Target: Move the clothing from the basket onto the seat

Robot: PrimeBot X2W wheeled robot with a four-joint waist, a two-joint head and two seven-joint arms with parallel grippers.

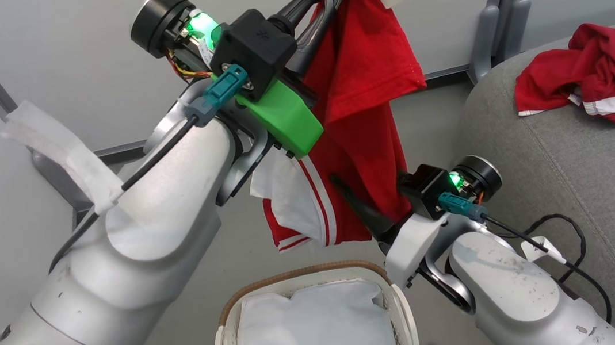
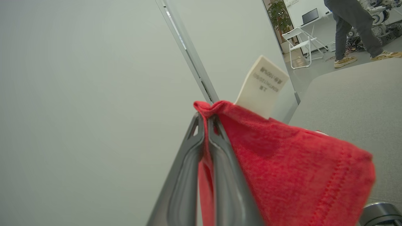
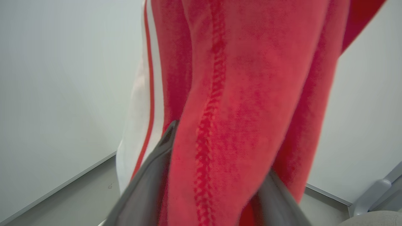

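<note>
Dangling: one raised garment [image 1: 364, 62]; second garment [image 1: 596, 64] on seat [image 1: 548, 197].

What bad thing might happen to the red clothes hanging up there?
1. The left gripper pinches only a small fold at the top of the red clothes, by the label; it might slip and drop into the basket underneath.
2. The right gripper has its fingers open around the hanging part, so the cloth might snag there on the way to the seat.
</note>
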